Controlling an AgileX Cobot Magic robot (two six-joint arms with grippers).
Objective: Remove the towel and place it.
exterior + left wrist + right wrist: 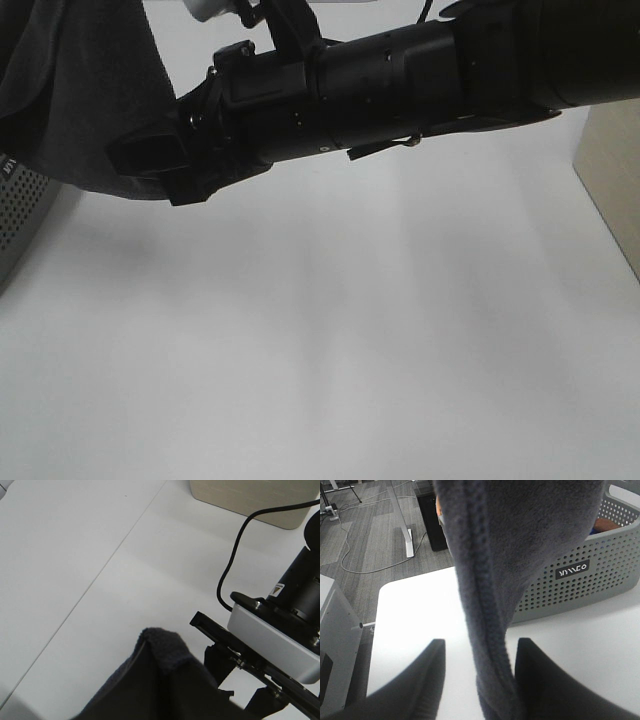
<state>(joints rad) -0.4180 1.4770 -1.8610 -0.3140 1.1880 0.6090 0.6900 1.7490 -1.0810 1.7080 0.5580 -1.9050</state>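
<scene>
Toward the left edge of the surface [350, 350], towel [80, 90]: we see a dark cloth hanging in folds above and in front of the grey basket [20, 215]. Its top is cut off in the high view, so we cannot tell what it hangs from or whether it touches the basket.
Right end effector [480, 641]: its arm reaches across from the right edge. The two fingers [420, 680] stand fairly wide on either side of the towel's hemmed edge. Bare surface shows between one finger and the cloth, so we see no clamp on it.
Left end effector: hidden from us. A towel corner fills the lower part of the left wrist view. The end effector is closed narrow, but we cannot tell whether cloth is in it.
Grey basket: its perforated wall stands on the surface near an edge with floor beyond. Something orange lies inside, too cut off for us to name.
Right arm's fittings: a silver housing [270, 635] and a black cable [235, 565] sit just beside the towel corner.
Box [610, 190]: pale wood grain, at the right edge, mostly out of frame.
</scene>
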